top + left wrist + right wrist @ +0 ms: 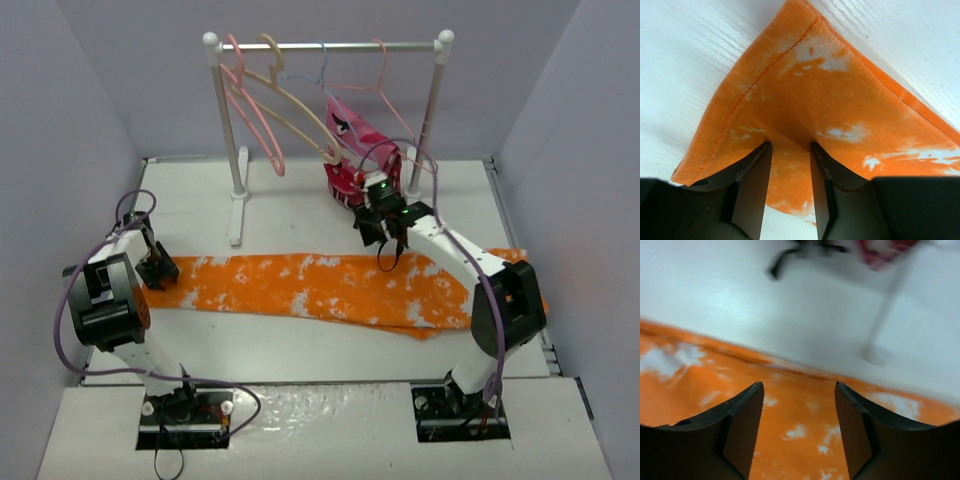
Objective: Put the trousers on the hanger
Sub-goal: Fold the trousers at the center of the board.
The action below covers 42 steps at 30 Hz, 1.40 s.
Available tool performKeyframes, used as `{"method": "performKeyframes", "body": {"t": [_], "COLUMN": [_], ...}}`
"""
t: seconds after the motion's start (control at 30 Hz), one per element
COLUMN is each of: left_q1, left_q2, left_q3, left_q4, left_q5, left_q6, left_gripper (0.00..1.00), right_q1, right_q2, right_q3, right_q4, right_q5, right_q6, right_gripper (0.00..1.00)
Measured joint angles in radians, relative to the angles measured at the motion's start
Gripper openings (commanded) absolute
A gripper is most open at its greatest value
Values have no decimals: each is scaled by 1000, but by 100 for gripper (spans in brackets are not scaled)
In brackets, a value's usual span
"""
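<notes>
I hold my left pincer (790,146) part open over the trousers; my right pincer (799,387) is open, holding nothing.
Only the left wrist view shows the orange corner loose beneath the fingers. The right one hangs wide well above the table. From the top, I see the trousers flat on the surface (300,345), the pink hanger (275,158) up on the rail (330,45).

Pale lavender walls (100,80) enclose a white table (300,200).
</notes>
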Motion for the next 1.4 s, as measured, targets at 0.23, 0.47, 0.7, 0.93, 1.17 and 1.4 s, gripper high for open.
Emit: {"method": "performKeyframes", "body": {"t": [0.23,0.47,0.7,0.93,1.17,1.4], "left_q1": [0,0,0,-8,-20,-24], "left_q2": [12,28,35,35,35,37], "left_q3": [15,33,41,42,42,43], "left_q4": [-15,-34,-42,-42,-38,-37], "left_q5": [2,11,15,8,-7,-12], "left_q6": [-2,-3,-3,-2,-1,0], "left_gripper": [33,33,33,33,33,33], "right_q1": [-313,-633,-718,-726,-735,-759], "right_q2": [-229,-74,132,218,254,263], "right_q3": [-107,-9,72,75,89,90], "right_q4": [-49,-122,-137,-142,-136,-133], "right_q5": [233,321,335,335,335,336], "right_q6": [290,499,621,683,694,684], "right_gripper": [67,68,68,68,30,0]}}
